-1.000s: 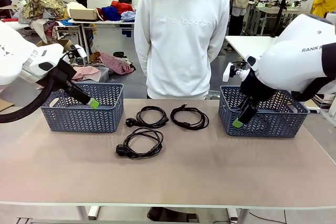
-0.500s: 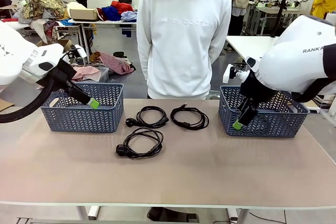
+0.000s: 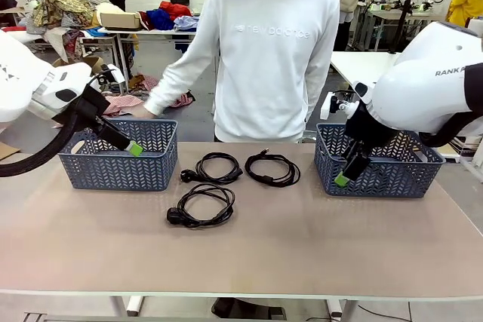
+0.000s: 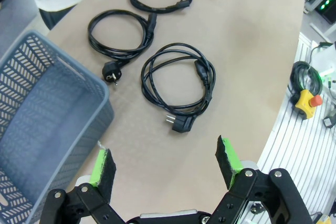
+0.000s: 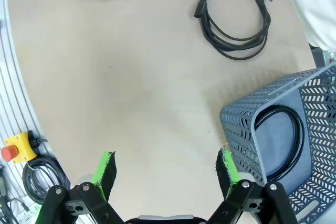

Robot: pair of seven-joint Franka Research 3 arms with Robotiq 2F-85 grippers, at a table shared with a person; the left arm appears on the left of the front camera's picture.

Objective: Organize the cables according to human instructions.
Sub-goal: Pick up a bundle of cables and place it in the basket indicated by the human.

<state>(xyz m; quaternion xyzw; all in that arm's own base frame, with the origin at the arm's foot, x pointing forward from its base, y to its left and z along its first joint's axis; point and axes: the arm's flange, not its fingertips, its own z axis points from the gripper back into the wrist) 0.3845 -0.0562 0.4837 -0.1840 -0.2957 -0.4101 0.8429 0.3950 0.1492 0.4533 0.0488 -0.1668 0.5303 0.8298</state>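
A pale brown table (image 3: 302, 246) stands between two white robot arms and a person (image 3: 264, 58) in a white sweatshirt on its far side. The person has one sleeve (image 3: 189, 65) stretched out toward the side of the left basket (image 3: 113, 171). Whether the hand is pointing cannot be told. Three thin black cables lie loose on the table between two grey-blue plastic baskets. The front coil (image 3: 174, 217) is nearest the robot and has a plug end. The back-left coil (image 3: 186, 176) sits just behind it, and the back-right coil (image 5: 239, 52) sits beside that one. A fourth coil (image 5: 301, 129) already lies curled inside the right basket (image 3: 385, 179). The left claw (image 3: 135, 148) hangs over the left basket, its green-padded jaws spread wide and empty. The right claw (image 3: 342, 179) hangs at the inner front corner of the right basket, also wide and holding nothing. The cords look light, limp and rubbery, so they should not be slippery. They are only loosely wound, so a coil will probably sag, and may start to unwind, when lifted. The best hold is likely a pinch across a stretch where several turns lie bundled together, not on the plug or a single strand. The cords lie flat, so the claw must come right down to the tabletop.
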